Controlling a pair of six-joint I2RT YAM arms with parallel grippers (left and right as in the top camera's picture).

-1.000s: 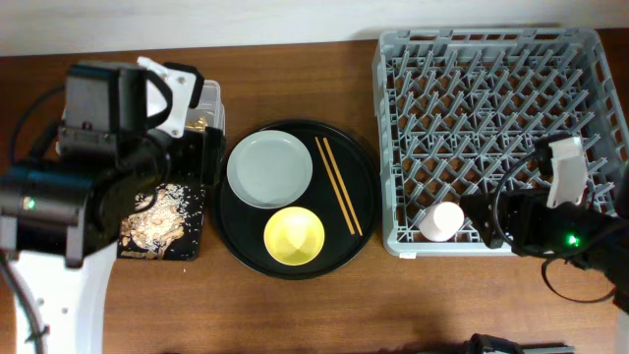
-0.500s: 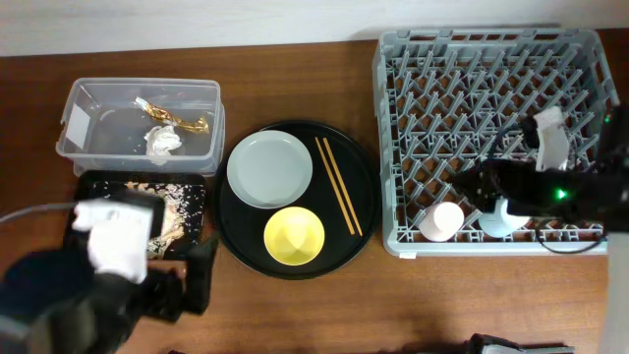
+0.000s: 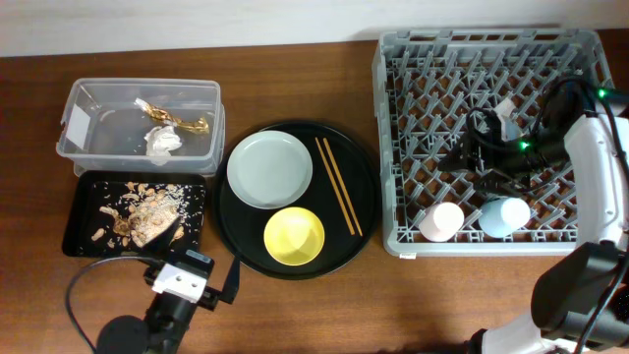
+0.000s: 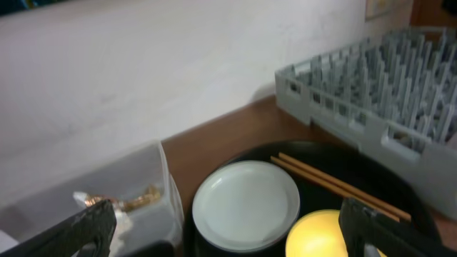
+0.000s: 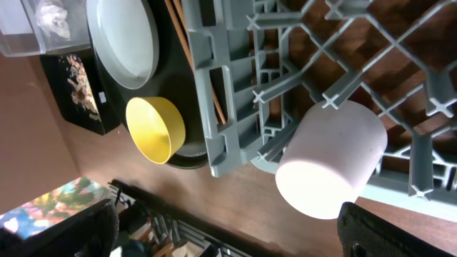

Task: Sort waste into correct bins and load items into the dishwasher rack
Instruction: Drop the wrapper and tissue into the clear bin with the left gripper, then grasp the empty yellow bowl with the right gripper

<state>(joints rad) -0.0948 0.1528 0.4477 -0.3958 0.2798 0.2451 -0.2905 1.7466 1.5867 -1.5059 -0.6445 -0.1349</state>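
Right gripper (image 5: 225,230) spread wide near pink cup (image 5: 332,168); left gripper (image 4: 228,228) likewise apart

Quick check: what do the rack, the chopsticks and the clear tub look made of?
Rack: matte grey moulded plastic, judging by its uniform grid and pegs. Chopsticks: likely bare wood or bamboo; pale tan, no gloss. Clear tub: transparent plastic with see-through walls.

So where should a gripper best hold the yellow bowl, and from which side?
Pinch the rim of the yellow bowl from above, one finger inside, one outside: it stands upright and open. Probably take the front-left rim, since the plate sits close behind and the chopsticks lie to its right.
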